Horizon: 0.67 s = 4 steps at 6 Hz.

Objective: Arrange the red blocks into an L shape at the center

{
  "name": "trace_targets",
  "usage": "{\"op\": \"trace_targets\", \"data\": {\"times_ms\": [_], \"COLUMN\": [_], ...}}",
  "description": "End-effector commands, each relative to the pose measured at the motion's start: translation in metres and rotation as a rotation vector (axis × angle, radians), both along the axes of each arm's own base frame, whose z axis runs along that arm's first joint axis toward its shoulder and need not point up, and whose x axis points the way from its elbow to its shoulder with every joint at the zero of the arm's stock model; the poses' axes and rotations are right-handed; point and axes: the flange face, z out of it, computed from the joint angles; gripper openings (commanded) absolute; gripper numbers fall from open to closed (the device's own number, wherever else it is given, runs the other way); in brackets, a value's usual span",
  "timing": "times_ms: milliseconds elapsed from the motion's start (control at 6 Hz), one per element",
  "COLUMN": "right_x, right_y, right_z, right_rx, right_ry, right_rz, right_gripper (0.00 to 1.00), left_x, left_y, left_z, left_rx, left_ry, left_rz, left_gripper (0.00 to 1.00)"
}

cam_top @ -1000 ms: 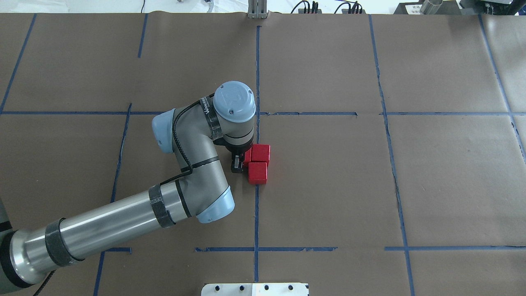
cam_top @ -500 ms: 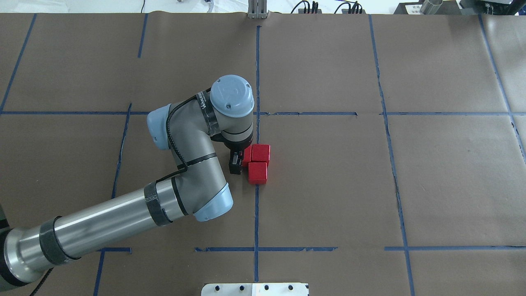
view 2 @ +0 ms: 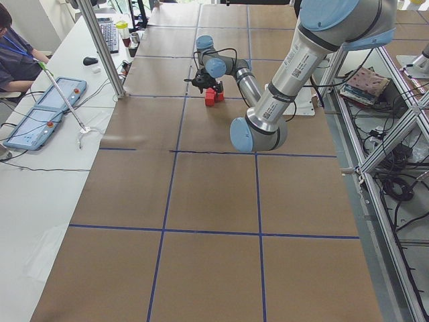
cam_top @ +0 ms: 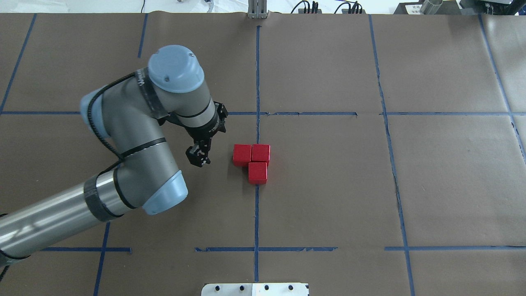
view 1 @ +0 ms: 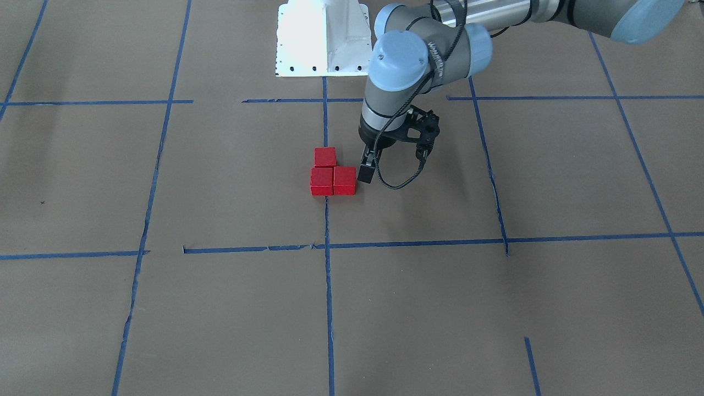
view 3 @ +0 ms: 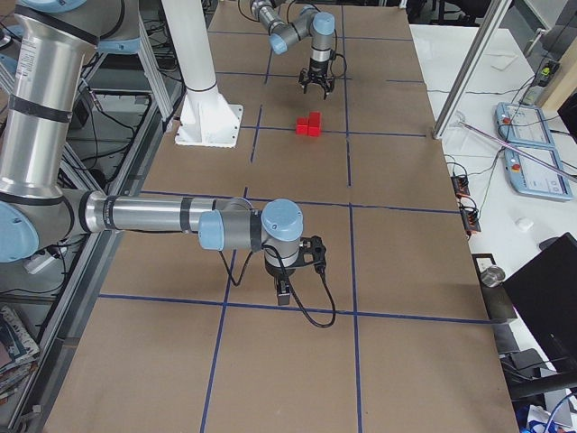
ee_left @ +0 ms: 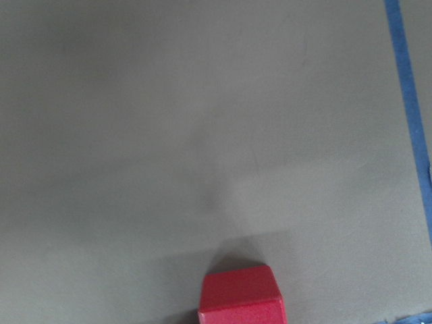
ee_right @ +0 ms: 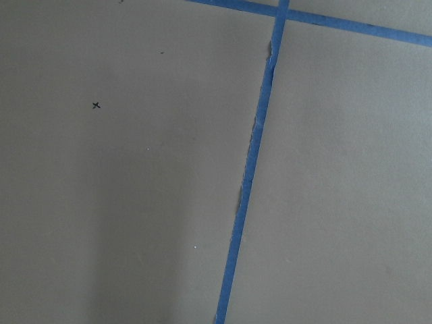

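Note:
Three red blocks sit touching in an L at the table's centre, by the blue tape cross: one, one, one. The front view shows the same L, as does the right-side view. My left gripper hangs open and empty a short way to the left of the blocks, its fingers spread in the front view. One red block shows at the bottom edge of the left wrist view. My right gripper hovers low over bare paper far from the blocks; it is empty, but I cannot tell whether it is open or closed.
Brown paper with blue tape lines covers the table. The white robot base stands at the near edge. A black cable loop dangles under the left wrist. An operator and control pads sit at a side desk.
The left gripper has let go of the leftmost block and pulled away to the left and up. The block now stands free, completing the L. The other two blocks have not moved.

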Motion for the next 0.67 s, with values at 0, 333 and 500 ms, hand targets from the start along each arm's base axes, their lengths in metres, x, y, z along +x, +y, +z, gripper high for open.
{"op": "trace_targets", "data": {"times_ms": [0,333,500], "right_x": [0.000,0.001,0.001], "right_y": [0.000,0.000,0.000], "right_z": [0.000,0.000,0.000], "right_rx": [-0.003,-0.003,-0.001], "right_ry": [0.000,0.000,0.000], "right_rz": [0.002,0.003,0.003], "right_gripper": [1.00,1.00,1.00], "left_x": [-0.088,-0.157,-0.213], "left_y": [0.014,-0.006,-0.021], "left_z": [0.060,0.133,0.178], "left_rx": [0.312,0.558,0.656], "left_ry": [-0.012,-0.091,-0.109], "left_rz": [0.228,0.458,0.574], "left_gripper": [1.00,1.00,1.00]}}
